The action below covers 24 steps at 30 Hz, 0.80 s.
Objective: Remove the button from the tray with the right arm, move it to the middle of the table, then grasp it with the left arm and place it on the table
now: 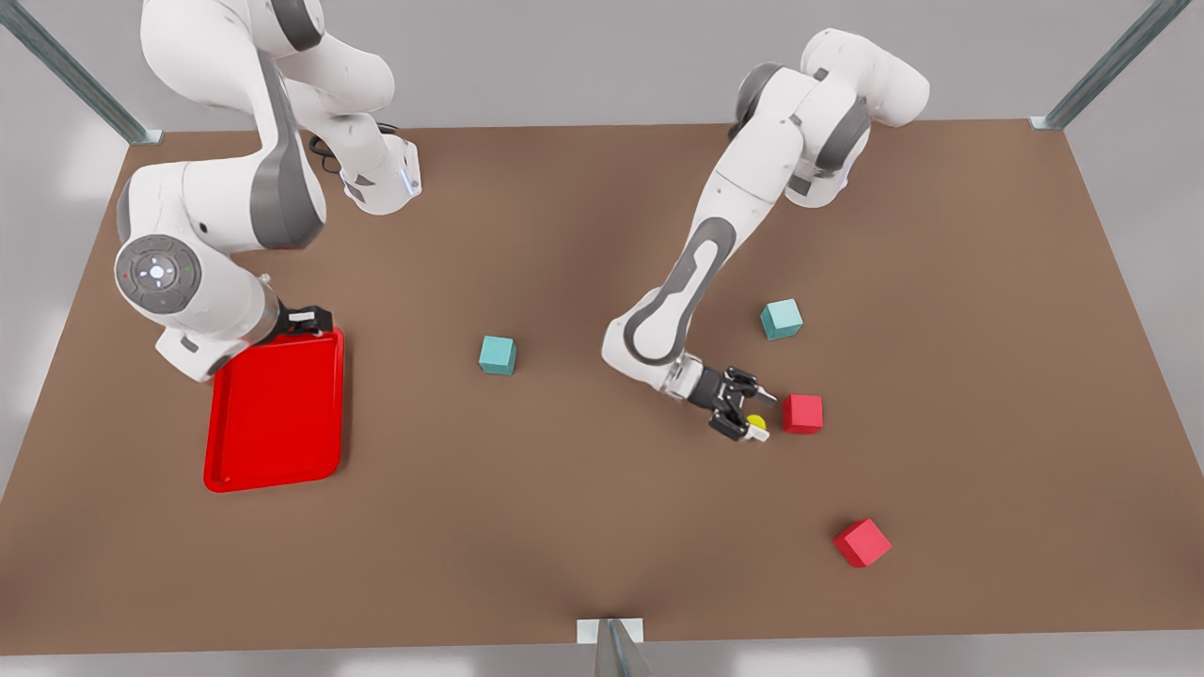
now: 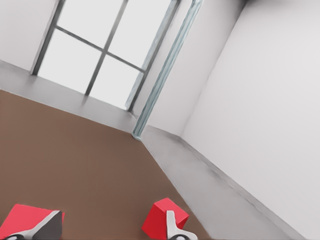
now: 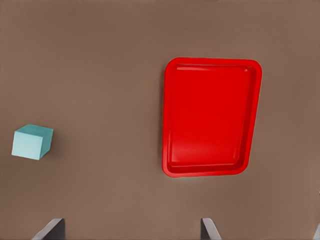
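- The button [image 1: 755, 423] rests on the desk [image 1: 564, 527] between the left gripper's [image 1: 751, 415] open jaws, just beside a red cube [image 1: 802, 413].
- The right gripper [image 1: 308, 320] hangs above the tray [image 1: 275, 414], jaws spread apart.

Simulated lab: brown table [image 1: 564, 527], metal corner struts [image 1: 1110, 66], bare walls.

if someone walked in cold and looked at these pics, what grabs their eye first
Probably the bright red tray at the front view's left, lying bare on the brown table, with the right gripper open above its far edge. Next, the left gripper toward the front view's right, low at the table with the tiny yellow button between its fingers, right beside a red cube.
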### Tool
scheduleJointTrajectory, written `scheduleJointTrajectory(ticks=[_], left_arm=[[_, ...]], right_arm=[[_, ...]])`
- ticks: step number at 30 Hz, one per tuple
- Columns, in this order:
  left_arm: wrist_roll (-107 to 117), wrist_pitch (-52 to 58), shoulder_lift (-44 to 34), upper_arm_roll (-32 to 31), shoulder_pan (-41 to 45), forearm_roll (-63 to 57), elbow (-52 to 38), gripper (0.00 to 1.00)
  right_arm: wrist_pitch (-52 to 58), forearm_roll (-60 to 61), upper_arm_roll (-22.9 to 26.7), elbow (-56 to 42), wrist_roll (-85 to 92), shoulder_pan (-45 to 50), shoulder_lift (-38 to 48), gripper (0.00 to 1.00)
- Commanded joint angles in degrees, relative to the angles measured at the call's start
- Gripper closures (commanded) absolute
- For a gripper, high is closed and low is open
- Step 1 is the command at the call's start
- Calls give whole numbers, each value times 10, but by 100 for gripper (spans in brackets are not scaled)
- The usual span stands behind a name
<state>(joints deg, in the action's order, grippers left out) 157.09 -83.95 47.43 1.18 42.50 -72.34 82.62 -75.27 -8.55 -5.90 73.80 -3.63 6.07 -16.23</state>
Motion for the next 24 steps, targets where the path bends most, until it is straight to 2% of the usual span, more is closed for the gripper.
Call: scheduleJointTrajectory(ticks=[1, 2, 3, 4, 6, 9, 10, 11, 12, 13, 14, 24], left_arm=[[-904, 90, -44, 0, 14, 102, -31, 0], [-1172, 95, -46, 7, -9, 243, -121, 0], [-1319, 57, -44, 0, -94, 455, -188, 0], [-1444, 27, -47, 1, -171, 632, -202, 0], [-1524, 129, -89, 3, -229, 739, -277, 0], [-1525, 176, -246, 1, -245, 716, -246, 0], [-1545, 168, -312, 0, -254, 714, -191, 0], [-1557, 137, -344, -1, -252, 675, -150, 0], [-1584, 57, -401, -1, -254, 674, -37, 0], [-1586, -13, -420, -1, -257, 673, 26, 0], [-1586, -35, -420, -3, -258, 674, 44, 0], [-1632, -17, -445, -5, -259, 680, 48, 0]], right_arm=[[-25, -11, -2, -2, -2, 3, 1, 0], [-30, -14, -2, -5, -3, 4, 1, 0], [-30, -21, -1, -15, -2, 8, 1, 0], [-31, -20, 1, -25, 3, 5, 1, 0], [-30, -10, 1, -36, 5, -3, -3, 0], [-66, 52, 5, -36, 5, -49, -20, 0], [-66, 55, 5, -34, 4, -55, -20, 0], [-66, 56, 4, -36, 4, -56, -20, 0], [-65, 56, 4, -35, 4, -55, -20, 0], [-61, 55, 4, -30, 5, -59, -20, 0], [-62, 54, 4, -30, 6, -69, -21, 0], [-63, 49, 4, -30, 5, -66, -22, 0]])
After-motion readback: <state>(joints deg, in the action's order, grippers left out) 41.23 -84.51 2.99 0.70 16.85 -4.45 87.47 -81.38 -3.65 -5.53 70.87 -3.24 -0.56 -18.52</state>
